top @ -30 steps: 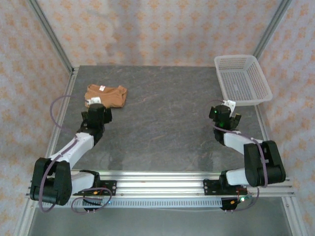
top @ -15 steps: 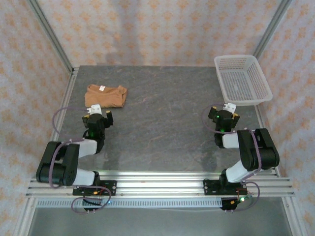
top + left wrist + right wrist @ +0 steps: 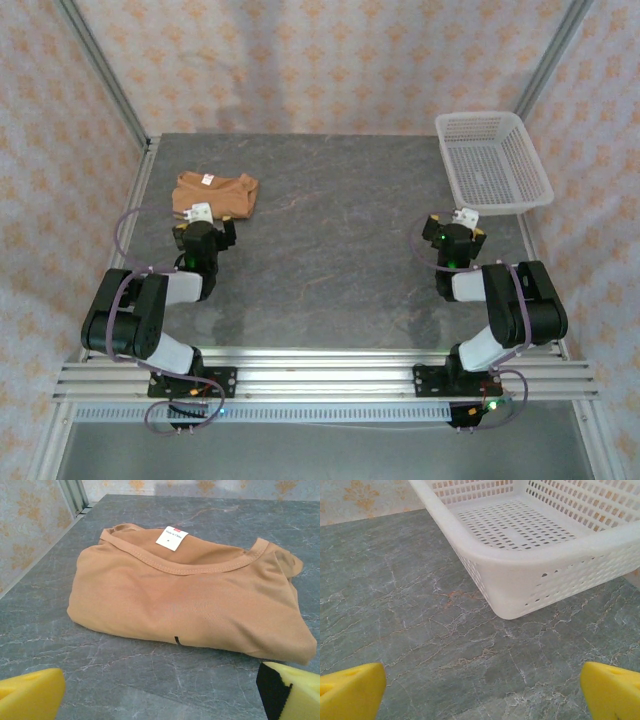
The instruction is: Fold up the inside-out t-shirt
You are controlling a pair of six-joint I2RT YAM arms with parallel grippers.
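Note:
The inside-out t-shirt [image 3: 215, 194] lies folded into a compact orange-tan bundle at the far left of the table. Its white label [image 3: 171, 538] faces up near the collar seam, and the whole t-shirt [image 3: 190, 600] rests flat on the table. My left gripper [image 3: 203, 222] sits just in front of the bundle, apart from it, open with bare table between its yellow fingertips [image 3: 30, 695]. My right gripper [image 3: 458, 226] is open near the right side, with nothing between its yellow fingertips [image 3: 350, 692].
A white perforated basket [image 3: 493, 162] stands at the far right corner, its near corner [image 3: 520, 587] just ahead of my right gripper. A metal frame post [image 3: 100, 72] borders the table's left edge beside the shirt. Dark marbled tabletop [image 3: 330, 240] stretches between the arms.
My left arm has shifted a little, keeping the gripper near the shirt's front edge. The right arm shifted a little too. The shirt stayed put.

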